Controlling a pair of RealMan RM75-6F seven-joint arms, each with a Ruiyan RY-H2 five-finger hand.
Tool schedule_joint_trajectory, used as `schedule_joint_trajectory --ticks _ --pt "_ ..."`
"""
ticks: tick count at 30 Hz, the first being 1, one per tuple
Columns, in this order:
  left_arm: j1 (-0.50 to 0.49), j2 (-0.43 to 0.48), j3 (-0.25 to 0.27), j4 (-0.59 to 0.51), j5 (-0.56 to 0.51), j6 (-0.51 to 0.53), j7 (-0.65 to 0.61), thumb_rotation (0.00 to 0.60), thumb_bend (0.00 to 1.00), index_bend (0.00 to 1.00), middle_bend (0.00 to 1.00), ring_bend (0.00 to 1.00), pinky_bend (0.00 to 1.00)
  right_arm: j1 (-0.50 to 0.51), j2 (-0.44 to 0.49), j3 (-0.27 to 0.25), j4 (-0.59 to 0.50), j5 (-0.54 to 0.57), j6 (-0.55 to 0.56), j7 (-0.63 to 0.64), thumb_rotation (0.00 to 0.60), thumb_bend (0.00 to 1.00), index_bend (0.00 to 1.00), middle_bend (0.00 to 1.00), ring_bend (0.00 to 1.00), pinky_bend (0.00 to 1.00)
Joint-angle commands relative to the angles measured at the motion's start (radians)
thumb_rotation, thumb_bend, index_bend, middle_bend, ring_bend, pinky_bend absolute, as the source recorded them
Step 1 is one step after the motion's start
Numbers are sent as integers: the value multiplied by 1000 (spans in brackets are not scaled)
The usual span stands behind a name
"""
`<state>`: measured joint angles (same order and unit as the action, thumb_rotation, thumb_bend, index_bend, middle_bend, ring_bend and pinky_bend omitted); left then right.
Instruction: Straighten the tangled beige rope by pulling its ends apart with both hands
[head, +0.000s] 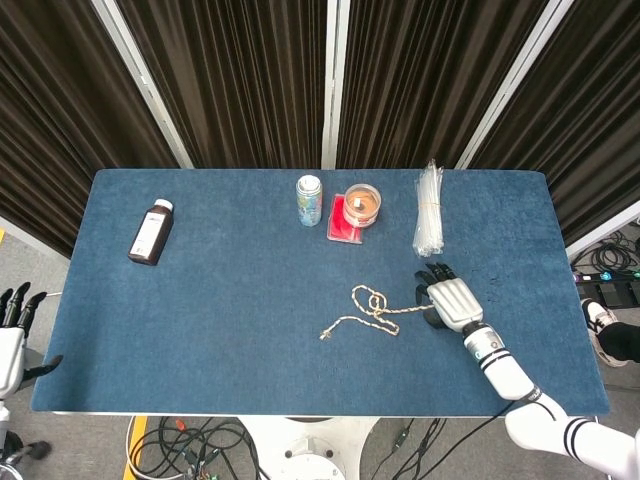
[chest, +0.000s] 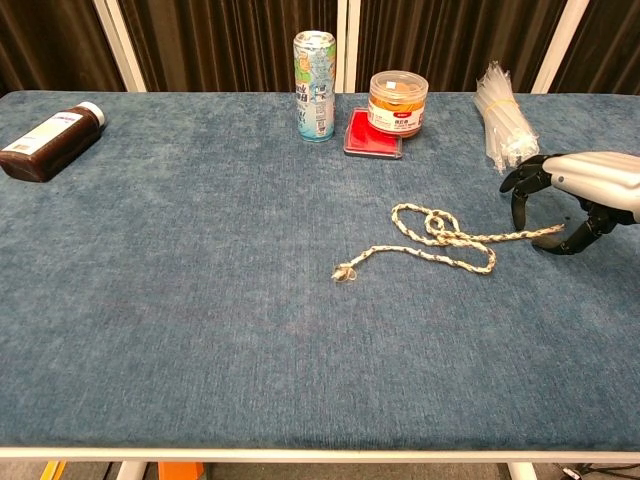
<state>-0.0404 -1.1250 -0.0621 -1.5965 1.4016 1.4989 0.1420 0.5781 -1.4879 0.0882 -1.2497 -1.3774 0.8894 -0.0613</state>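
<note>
Right hand (chest: 585, 190) hovers over the beige rope's (chest: 445, 240) right end, fingers (chest: 520, 190) apart, not clamped yet. Rope lies tangled mid-worktop (head: 220, 300), below the can (head: 309, 200). Left hand (head: 12, 335) off the worktop, empty, fingers apart. Pinch low at the very tip before pulling.

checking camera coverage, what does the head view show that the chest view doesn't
Only the head view shows the left hand, off the table's left edge with fingers apart, plus the right forearm and the cables on the floor. Only the chest view shows the gap between the right hand's fingers and thumb over the tangled beige rope's end. Both show the right hand, rope, brown bottle, can and blue table.
</note>
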Motion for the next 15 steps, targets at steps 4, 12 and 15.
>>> schedule_joint_trajectory --ticks 4,12,15 --pt "2 -2 0 6 -4 -1 -5 600 51 129 16 0 16 6 -9 1 9 8 -2 -1 600 346 490 163 0 0" --pt "4 -4 -1 16 -7 1 -9 600 51 129 16 0 16 8 -21 -6 18 18 -5 -5 600 368 522 169 0 0" --pt "4 -5 0 19 -5 1 -11 600 50 129 16 0 17 9 -24 -6 22 22 -4 -7 600 376 530 173 0 0"
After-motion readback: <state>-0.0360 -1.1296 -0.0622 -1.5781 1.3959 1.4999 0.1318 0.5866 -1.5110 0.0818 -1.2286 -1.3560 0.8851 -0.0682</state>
